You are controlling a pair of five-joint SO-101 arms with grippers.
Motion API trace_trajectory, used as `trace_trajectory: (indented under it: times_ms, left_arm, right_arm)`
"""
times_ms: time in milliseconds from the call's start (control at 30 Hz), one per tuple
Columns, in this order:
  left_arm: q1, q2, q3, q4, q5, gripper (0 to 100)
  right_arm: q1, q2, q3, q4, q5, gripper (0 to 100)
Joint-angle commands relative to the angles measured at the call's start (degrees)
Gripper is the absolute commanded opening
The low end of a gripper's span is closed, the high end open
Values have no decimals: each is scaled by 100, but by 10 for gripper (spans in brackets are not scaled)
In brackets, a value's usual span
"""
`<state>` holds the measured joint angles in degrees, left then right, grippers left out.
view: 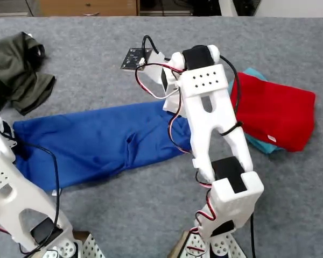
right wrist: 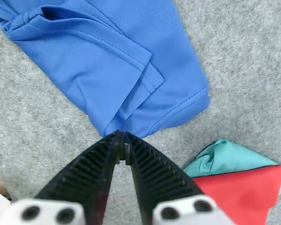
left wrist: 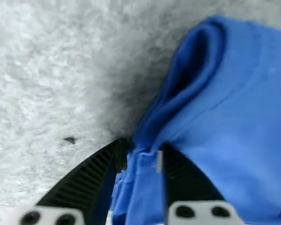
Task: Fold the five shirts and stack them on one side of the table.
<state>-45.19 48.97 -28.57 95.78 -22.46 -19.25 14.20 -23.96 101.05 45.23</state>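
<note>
A blue shirt (view: pixel 97 142), folded into a long band, lies across the middle of the grey table. My left gripper (left wrist: pixel 140 147) is closing on its left end, with blue cloth (left wrist: pixel 225 117) bunched between the fingers. In the high view that end lies beside my left arm (view: pixel 5 177). My right gripper (right wrist: pixel 122 137) is shut, its empty tips above the hem at the right end of the blue shirt (right wrist: pixel 107 56). Above that end stands my right arm (view: pixel 204 91). A folded red shirt (view: pixel 277 110) rests on a folded teal shirt (view: pixel 258 142) at the right.
A crumpled dark olive shirt (view: pixel 16 70) lies at the far left corner. A small black board (view: pixel 133 58) is mounted on the right arm. The red shirt (right wrist: pixel 243 192) and the teal shirt (right wrist: pixel 220 157) lie close beside the right gripper.
</note>
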Motion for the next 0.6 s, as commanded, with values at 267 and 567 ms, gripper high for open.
trace_trajectory:
  times_ms: [267,567]
  left_arm:
    - [-193,268,-378,220,114,19]
    - [-501,-945,-369,527,0,18]
  right_arm:
    - [110,-391,-48,97,-97,4]
    - [593,-945,-48,-1055,-1371,4]
